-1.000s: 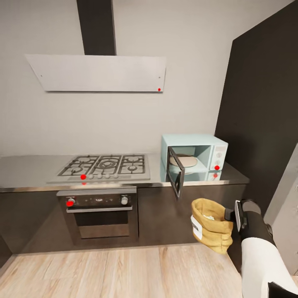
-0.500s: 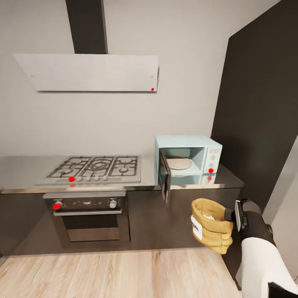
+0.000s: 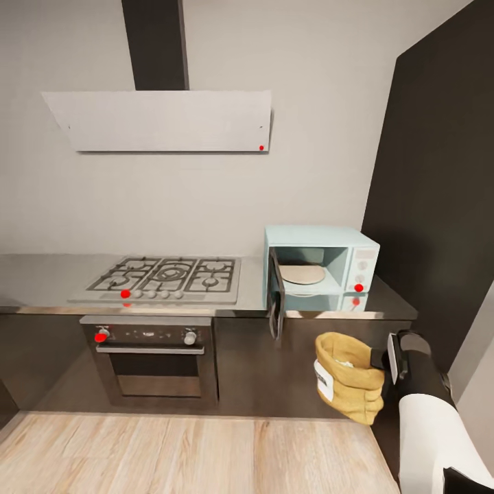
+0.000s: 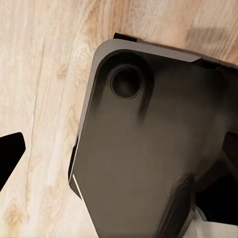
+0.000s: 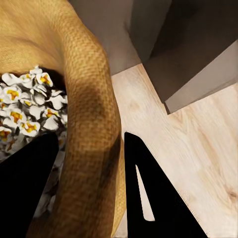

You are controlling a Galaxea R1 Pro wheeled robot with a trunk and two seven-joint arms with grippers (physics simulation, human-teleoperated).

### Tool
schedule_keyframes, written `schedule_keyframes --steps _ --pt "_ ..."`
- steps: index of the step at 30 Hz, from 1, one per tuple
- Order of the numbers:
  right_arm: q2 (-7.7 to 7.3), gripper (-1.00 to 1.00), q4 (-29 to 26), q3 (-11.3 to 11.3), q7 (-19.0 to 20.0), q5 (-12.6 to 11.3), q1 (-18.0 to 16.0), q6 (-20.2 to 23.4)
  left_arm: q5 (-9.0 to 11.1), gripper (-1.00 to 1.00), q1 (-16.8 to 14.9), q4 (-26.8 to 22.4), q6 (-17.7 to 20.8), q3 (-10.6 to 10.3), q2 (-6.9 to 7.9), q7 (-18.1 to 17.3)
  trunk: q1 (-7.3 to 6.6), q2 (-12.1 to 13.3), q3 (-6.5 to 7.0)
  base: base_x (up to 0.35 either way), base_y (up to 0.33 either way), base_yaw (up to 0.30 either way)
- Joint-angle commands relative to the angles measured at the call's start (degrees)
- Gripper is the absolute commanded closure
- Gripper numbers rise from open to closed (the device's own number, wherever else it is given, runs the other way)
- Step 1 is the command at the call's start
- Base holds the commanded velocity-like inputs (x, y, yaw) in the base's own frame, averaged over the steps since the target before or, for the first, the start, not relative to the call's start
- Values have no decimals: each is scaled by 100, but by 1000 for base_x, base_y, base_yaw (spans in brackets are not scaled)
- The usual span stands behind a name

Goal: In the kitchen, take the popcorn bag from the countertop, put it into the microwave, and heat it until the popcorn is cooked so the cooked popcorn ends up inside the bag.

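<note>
– At the right end of the countertop (image 3: 41,278), what stands there?
– The microwave (image 3: 321,259), pale blue, its dark glass door (image 3: 276,302) swung open toward the room, the round turntable (image 3: 302,274) bare inside. To its left lies the gas hob (image 3: 163,278), with the oven (image 3: 152,357) below it and the white hood (image 3: 165,120) on the wall above.

– And where is the popcorn bag (image 3: 347,375)?
– In the air, in front of the dark cabinets, lower than the microwave and a little to its right, above the wood floor (image 3: 185,456). The right gripper (image 3: 381,357) grips its rolled rim at the side nearer the arm.

– How do the fingers sit?
– In the right wrist view one finger (image 5: 153,198) lies outside the woven wall of the bag (image 5: 84,124) and the other dark finger is inside, so the wall is pinched between them. White and yellow puffed popcorn (image 5: 27,106) shows inside the bag.

– The left gripper?
– The left wrist view looks down on a dark grey part of the robot's body (image 4: 148,153) over the floor; a black tip shows at the edge, and I cannot tell how the fingers stand
</note>
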Motion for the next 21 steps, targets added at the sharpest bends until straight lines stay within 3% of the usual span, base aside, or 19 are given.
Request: schedule_keyframes --steps 1,12,17,21 --pt "4 100 -3 -6 9 7 -5 41 18 -100 -3 3 -16 4 0 2 0 -5 -7 0 -1 2" --pt "33 100 -27 17 17 -2 -6 178 19 -100 -3 3 -16 5 0 2 0 -5 -7 0 0 0" --pt "-3 100 -259 469 36 -49 -7 178 19 -100 -3 3 -16 12 0 2 0 -5 -7 0 0 0" --pt "-17 100 -1007 546 46 -54 -7 178 18 -100 -3 3 -16 17 0 2 0 -5 -7 0 0 0"
